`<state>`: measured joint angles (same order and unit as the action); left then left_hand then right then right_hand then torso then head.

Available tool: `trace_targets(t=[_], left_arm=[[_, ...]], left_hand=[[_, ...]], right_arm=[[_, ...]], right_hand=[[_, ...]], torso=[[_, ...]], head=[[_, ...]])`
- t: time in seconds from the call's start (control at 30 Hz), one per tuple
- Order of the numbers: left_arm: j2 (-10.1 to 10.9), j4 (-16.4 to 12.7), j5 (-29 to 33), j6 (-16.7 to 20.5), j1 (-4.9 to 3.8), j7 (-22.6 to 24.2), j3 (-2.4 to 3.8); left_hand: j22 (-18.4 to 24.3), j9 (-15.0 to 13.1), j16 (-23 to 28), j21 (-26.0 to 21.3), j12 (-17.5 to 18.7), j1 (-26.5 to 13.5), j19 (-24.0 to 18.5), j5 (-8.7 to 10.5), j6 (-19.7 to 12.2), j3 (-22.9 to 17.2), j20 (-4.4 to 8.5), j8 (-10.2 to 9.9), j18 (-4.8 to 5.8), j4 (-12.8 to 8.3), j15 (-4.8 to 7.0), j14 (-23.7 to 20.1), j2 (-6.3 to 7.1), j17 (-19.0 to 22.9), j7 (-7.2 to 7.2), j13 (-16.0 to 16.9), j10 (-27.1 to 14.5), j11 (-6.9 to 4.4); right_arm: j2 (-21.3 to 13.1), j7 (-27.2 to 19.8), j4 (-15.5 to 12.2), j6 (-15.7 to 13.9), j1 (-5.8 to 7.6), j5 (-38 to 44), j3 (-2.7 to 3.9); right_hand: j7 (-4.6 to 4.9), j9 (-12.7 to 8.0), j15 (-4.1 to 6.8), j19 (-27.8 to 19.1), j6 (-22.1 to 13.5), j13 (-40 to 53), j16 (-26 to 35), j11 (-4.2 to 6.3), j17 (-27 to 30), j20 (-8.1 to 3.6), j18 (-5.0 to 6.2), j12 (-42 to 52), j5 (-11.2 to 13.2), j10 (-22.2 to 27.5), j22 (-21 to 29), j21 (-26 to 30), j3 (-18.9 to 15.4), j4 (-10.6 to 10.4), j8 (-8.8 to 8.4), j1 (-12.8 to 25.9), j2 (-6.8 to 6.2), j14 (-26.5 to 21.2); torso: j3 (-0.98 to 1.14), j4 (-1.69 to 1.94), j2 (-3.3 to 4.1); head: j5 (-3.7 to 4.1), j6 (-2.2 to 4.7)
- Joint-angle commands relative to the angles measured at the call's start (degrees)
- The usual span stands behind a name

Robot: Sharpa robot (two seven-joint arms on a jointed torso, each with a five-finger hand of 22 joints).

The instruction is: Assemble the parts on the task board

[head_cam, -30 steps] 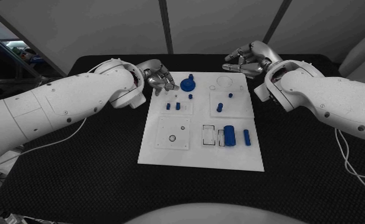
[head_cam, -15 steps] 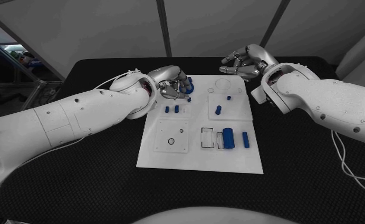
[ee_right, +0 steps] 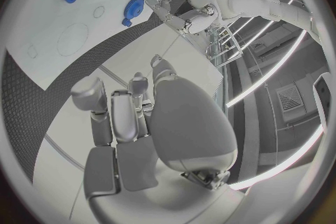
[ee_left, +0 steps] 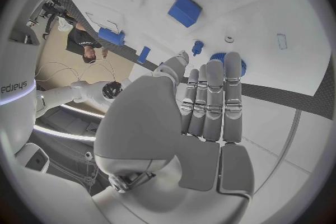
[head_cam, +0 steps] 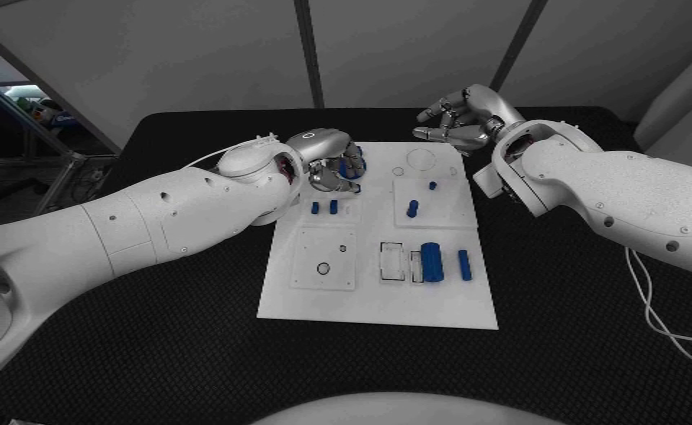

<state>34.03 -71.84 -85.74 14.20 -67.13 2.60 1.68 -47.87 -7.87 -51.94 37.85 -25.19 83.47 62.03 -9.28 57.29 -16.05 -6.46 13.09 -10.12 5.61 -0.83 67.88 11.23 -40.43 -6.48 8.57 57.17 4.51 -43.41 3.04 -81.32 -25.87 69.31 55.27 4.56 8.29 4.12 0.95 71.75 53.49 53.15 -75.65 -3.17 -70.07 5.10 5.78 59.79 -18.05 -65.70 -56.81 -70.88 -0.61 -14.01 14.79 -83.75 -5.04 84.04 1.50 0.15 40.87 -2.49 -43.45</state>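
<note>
We see the black table (head_cam: 173, 325) carrying the white board (head_cam: 378, 295), which lies in its middle. Our left arm (head_cam: 130, 220) reaches in over the board's far left corner, and our right arm (head_cam: 620, 190) bends in beside the board's far right corner.

The left hand (head_cam: 329, 163) sits over the far left part of the board. In the left wrist view its fingers (ee_left: 232, 75) lie straight and side by side, their tips resting at a blue toothed wheel (ee_left: 223, 57) near the board's edge; we cannot tell whether they grasp it. The right hand (head_cam: 459, 117) hangs just beyond the board's far edge, its fingers (ee_right: 89, 94) curled in on nothing.

On the board, a large blue cylinder (head_cam: 431, 259) lies in the near right part, with a slimmer blue bar (head_cam: 464, 264) just to its right. A short blue piece (head_cam: 413, 209) sits in the square plate further back, a tiny blue peg (head_cam: 433, 184) beyond it. Two small blue pegs (head_cam: 325, 208) stand side by side near the left hand.
</note>
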Motion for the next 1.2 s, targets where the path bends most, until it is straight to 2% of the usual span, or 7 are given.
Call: trace_targets(t=[0.03,0.13,0.53,0.9,1.0,1.2], left_arm=[[-0.45,0.61,-2.81,-1.78,-0.07,-0.27,0.02],[-0.87,1.12,-2.94,-2.49,-0.08,-0.53,0.02],[-2.05,2.42,-3.03,-4.55,-0.08,-0.63,0.02],[-3.18,3.46,-3.02,-5.43,-0.07,-0.31,0.01],[-3.40,3.71,-3.01,-5.86,-0.07,-0.23,0.01],[-3.66,4.02,-2.85,-6.68,-0.07,-0.10,0.00]], left_hand=[[-0.06,0.06,-0.22,0.32,0.21,-0.18,0.45,0.28,0.44,-0.25,-0.14,-0.37,-0.26,0.04,0.07,0.32,0.48,0.05,0.10,-0.09,0.05,0.34],[-0.32,0.34,-0.94,0.56,0.22,-0.30,0.58,0.26,0.78,-0.67,-0.14,-0.48,-0.27,-0.08,0.07,0.40,0.31,0.10,0.08,-0.38,0.09,0.33],[-2.06,1.66,-7.71,2.29,0.28,-0.95,1.40,0.26,2.42,-3.08,0.23,-1.22,-0.32,-0.86,0.58,3.19,0.19,-4.04,0.22,-1.85,2.19,-0.29],[-2.74,2.21,-8.93,2.81,0.89,-1.26,1.37,0.24,2.81,-4.14,0.30,-1.67,-0.29,-1.22,0.61,3.26,0.21,-4.09,0.11,-2.61,2.44,-0.27],[-3.01,2.41,-9.53,3.00,1.10,-1.30,1.37,0.23,2.96,-4.64,0.31,-1.83,-0.29,-1.37,0.62,3.43,0.07,-4.33,0.05,-2.89,2.62,-0.28],[-3.73,2.84,-11.29,3.60,1.59,-1.23,1.43,0.28,3.44,-6.02,0.39,-2.19,-0.31,-1.92,0.74,4.15,-0.21,-5.34,-0.11,-3.53,3.35,-0.42]], right_arm=[[0.10,-0.53,-0.09,0.17,0.08,-0.03,0.03],[0.15,-0.52,-0.07,0.20,0.07,-0.03,0.03],[0.29,-0.49,-0.03,0.25,0.07,-0.03,0.03],[0.40,-0.40,-0.07,0.35,0.07,-0.01,0.03],[0.47,-0.39,-0.04,0.38,0.07,-0.01,0.03],[0.56,-0.38,0.00,0.44,0.07,0.00,0.03]], right_hand=[[-0.22,-0.09,0.24,-0.40,-0.25,-0.05,0.28,0.08,0.09,-0.03,1.07,-0.26,-0.31,0.33,0.05,0.21,0.43,0.04,0.20,-0.15,0.24,1.14],[-0.21,-0.09,0.24,-0.39,-0.28,-0.11,0.31,0.07,0.09,-0.03,1.07,-0.32,-0.38,0.30,0.09,0.26,0.46,0.02,0.19,-0.13,0.23,1.14],[-0.21,-0.09,0.24,-0.39,-0.28,-0.11,0.31,0.07,0.09,-0.03,1.07,-0.32,-0.38,0.30,0.09,0.26,0.46,0.02,0.19,-0.13,0.23,1.14],[-0.21,-0.09,0.24,-0.39,-0.28,-0.11,0.31,0.07,0.09,-0.03,1.07,-0.32,-0.38,0.30,0.09,0.26,0.46,0.02,0.19,-0.13,0.23,1.14],[-0.21,-0.09,0.24,-0.39,-0.28,-0.11,0.31,0.07,0.09,-0.03,1.07,-0.32,-0.38,0.30,0.09,0.26,0.46,0.02,0.19,-0.13,0.23,1.14],[-0.21,-0.09,0.24,-0.39,-0.28,-0.11,0.31,0.07,0.09,-0.03,1.07,-0.32,-0.38,0.30,0.09,0.26,0.46,0.02,0.19,-0.13,0.23,1.14]], torso=[[0.00,0.05,-0.06],[-0.02,0.06,-0.08],[0.01,0.06,-0.08],[0.00,0.03,-0.04],[0.06,0.05,-0.05],[0.02,0.06,-0.05]], head=[[0.02,-0.09],[0.01,-0.08],[-0.02,-0.19],[0.04,-0.32],[0.05,-0.42],[0.12,-0.56]])
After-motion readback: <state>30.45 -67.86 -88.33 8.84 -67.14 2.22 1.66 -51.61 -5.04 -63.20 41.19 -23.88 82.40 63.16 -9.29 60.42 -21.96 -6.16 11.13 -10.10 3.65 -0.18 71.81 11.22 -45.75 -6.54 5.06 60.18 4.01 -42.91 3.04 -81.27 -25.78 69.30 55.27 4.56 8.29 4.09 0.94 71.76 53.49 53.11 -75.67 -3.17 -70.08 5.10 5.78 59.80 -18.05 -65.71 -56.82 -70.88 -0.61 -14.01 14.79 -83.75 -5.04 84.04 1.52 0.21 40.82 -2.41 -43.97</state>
